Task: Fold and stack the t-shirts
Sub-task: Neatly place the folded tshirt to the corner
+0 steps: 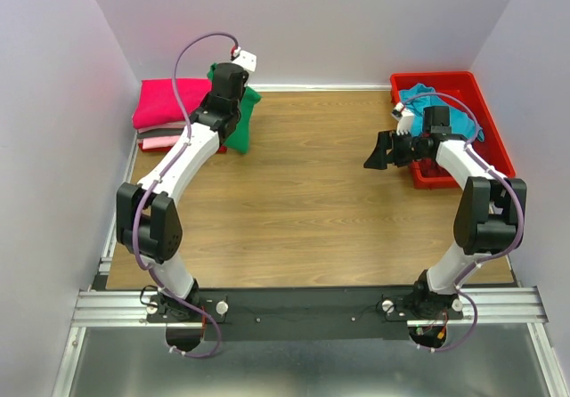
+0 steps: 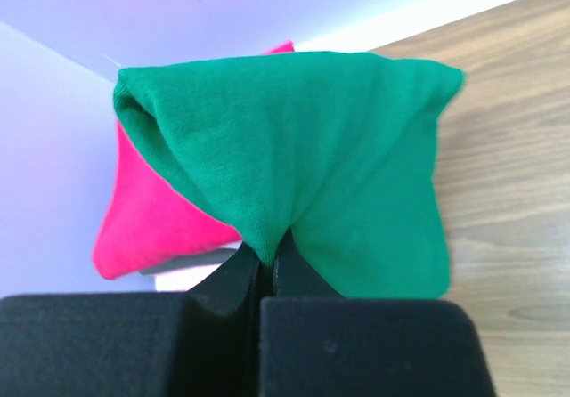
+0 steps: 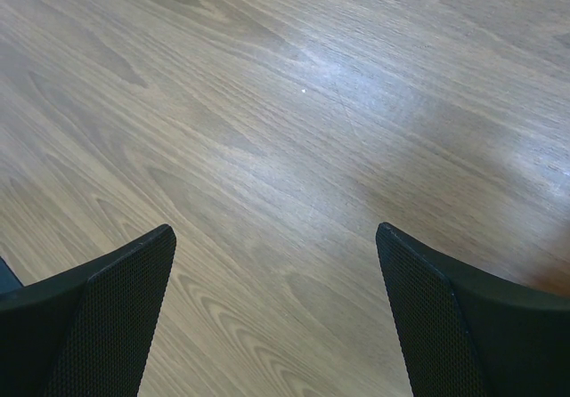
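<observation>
My left gripper [image 1: 233,117] is shut on the folded bright green t-shirt [image 1: 247,112], held at the back left beside a stack of folded shirts. In the left wrist view the green shirt [image 2: 303,166] hangs from my closed fingers [image 2: 267,268], with the hot pink shirt [image 2: 151,219] behind it. The stack has the hot pink shirt [image 1: 169,101] on top, a light pink one [image 1: 162,137] and a dark grey one under it. A teal shirt [image 1: 419,94] lies in the red bin. My right gripper [image 1: 376,155] is open and empty over bare table [image 3: 276,237].
The red plastic bin [image 1: 463,85] stands at the back right, partly under my right arm. White walls close in the table on the left, back and right. The wooden tabletop [image 1: 303,183] lies between the arms.
</observation>
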Action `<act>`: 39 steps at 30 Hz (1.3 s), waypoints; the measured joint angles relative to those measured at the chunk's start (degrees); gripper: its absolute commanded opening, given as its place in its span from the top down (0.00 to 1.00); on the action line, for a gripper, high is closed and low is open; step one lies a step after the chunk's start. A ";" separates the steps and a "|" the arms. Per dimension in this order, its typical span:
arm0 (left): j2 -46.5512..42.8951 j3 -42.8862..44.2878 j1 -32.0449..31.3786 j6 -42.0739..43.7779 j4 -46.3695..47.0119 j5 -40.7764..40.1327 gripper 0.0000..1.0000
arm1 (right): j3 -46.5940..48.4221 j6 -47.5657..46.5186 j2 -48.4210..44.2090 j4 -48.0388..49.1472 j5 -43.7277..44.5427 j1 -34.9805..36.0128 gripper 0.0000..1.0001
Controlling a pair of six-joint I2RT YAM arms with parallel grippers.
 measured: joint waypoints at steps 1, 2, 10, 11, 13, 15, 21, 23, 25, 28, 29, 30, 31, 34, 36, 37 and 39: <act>0.00 0.59 0.00 0.55 0.00 -0.31 1.00 | 0.00 0.00 0.00 0.00 -0.07 0.00 0.00; 0.00 0.98 0.00 0.85 0.00 -0.59 1.00 | 0.00 -0.02 0.02 0.00 -0.13 0.00 0.00; 0.11 5.22 -0.04 3.72 0.17 -2.71 1.00 | 0.00 -0.02 0.13 -0.04 -1.18 0.00 0.00; 0.17 5.75 -0.04 4.00 0.17 -3.06 1.00 | 0.00 -0.02 0.13 -0.07 -1.20 0.00 0.00; 0.59 7.34 -0.04 4.46 0.20 -3.63 1.00 | 0.00 0.00 0.13 -0.07 -1.36 0.00 0.00; 0.94 8.85 -0.04 4.72 0.15 -4.09 1.00 | 0.00 -0.02 0.13 -0.09 -1.46 0.00 0.00; 1.09 12.31 -0.07 5.64 0.22 -5.35 1.00 | 0.00 -0.02 0.13 -0.15 -1.53 0.00 0.00; 1.07 12.72 -0.07 5.97 0.24 -6.08 1.00 | 0.00 -0.02 0.13 -0.15 -1.53 0.00 0.00; 1.07 12.72 -0.07 6.19 0.22 -6.60 1.00 | 0.00 -0.02 0.13 -0.15 -1.53 0.00 0.00; 1.07 12.72 -0.07 6.84 0.24 -7.82 1.00 | 0.00 -0.02 0.13 -0.15 -1.55 0.00 0.00; 1.07 12.74 -0.07 7.06 0.24 -8.31 1.00 | 0.00 -0.02 0.13 -0.15 -1.55 0.00 0.00; 1.07 12.76 -0.07 7.26 0.24 -8.76 1.00 | 0.00 -0.02 0.13 -0.15 -1.55 0.00 0.00; 1.07 12.85 -0.07 7.39 0.22 -8.94 1.00 | 0.00 -0.02 0.13 -0.17 -1.57 0.00 0.00; 1.09 13.79 -0.07 8.00 0.22 -9.77 1.00 | 0.00 -0.02 0.13 -0.15 -1.57 0.00 0.00; 1.09 14.75 -0.07 8.33 0.26 -10.12 1.00 | 0.00 -0.02 0.13 -0.17 -1.57 0.00 0.00; 1.09 15.30 -0.07 8.52 0.37 -10.29 1.00 | 0.00 -0.02 0.13 -0.17 -1.57 0.00 0.00; 1.09 15.89 -0.07 8.74 0.50 -10.56 1.00 | 0.00 -0.02 0.13 -0.17 -1.60 0.00 0.00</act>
